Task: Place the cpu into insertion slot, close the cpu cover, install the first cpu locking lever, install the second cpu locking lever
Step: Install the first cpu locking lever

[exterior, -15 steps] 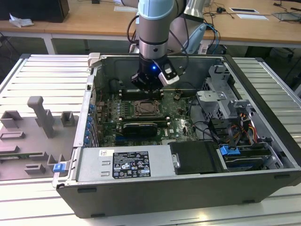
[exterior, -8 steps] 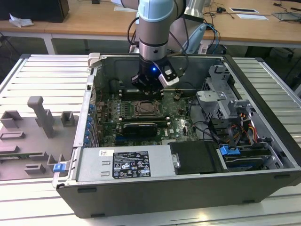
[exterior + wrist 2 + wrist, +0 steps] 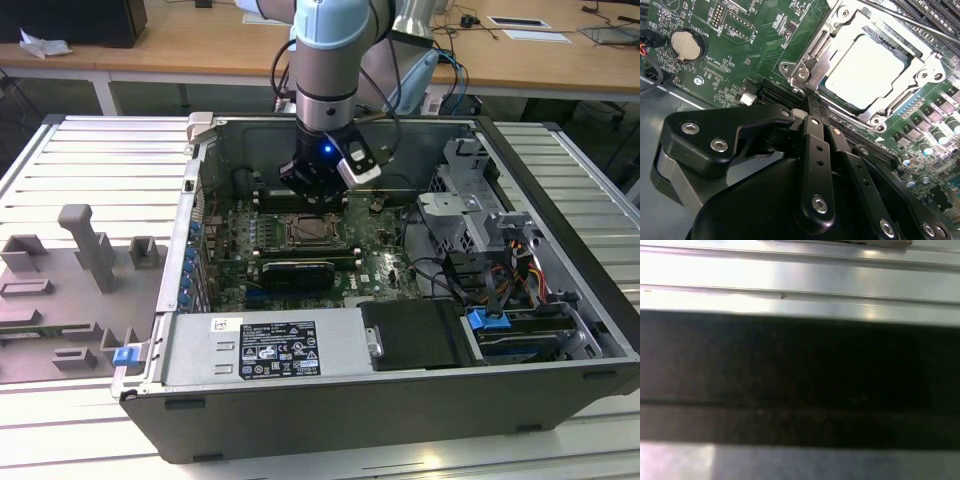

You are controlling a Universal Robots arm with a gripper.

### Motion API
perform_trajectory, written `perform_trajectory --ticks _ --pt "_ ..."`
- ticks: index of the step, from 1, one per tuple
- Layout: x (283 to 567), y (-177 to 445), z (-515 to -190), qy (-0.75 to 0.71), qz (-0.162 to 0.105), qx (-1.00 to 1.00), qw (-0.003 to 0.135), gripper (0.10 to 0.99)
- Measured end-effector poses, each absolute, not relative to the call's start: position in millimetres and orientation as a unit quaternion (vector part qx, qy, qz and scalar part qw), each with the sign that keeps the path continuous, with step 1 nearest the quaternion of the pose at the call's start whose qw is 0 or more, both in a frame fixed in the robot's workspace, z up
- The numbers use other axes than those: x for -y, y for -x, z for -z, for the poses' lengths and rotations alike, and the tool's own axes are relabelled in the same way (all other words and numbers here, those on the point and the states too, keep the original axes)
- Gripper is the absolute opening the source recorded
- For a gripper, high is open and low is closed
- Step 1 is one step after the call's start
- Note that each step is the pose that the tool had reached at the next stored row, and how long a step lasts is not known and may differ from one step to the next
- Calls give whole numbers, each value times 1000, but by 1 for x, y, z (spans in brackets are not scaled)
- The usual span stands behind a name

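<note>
Ribbed metal surface [image 3: 90, 160] carries the open computer case [image 3: 400, 400]. My gripper [image 3: 812, 100], fingers pressed together, noses the insertion slot [image 3: 805, 75] corner; the cpu [image 3: 865, 72] sits seated, the cpu cover [image 3: 920, 65] closed over it.

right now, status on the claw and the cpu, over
Claw shut, empty, tips at the socket's corner. Cpu seated in the insertion slot, cpu cover down over it. Nothing blocking the socket.
</note>
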State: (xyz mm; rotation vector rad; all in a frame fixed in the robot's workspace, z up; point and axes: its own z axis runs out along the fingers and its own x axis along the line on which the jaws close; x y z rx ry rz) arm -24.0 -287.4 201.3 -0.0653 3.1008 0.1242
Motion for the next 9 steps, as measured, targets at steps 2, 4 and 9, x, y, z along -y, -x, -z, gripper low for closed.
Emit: perform_trajectory --ticks 2,4,9 --pt "287 24 -201 21 -40 -999 19 106" --pt "287 24 -201 21 -40 -999 19 106" --pt "287 24 -208 21 -40 -999 19 106"
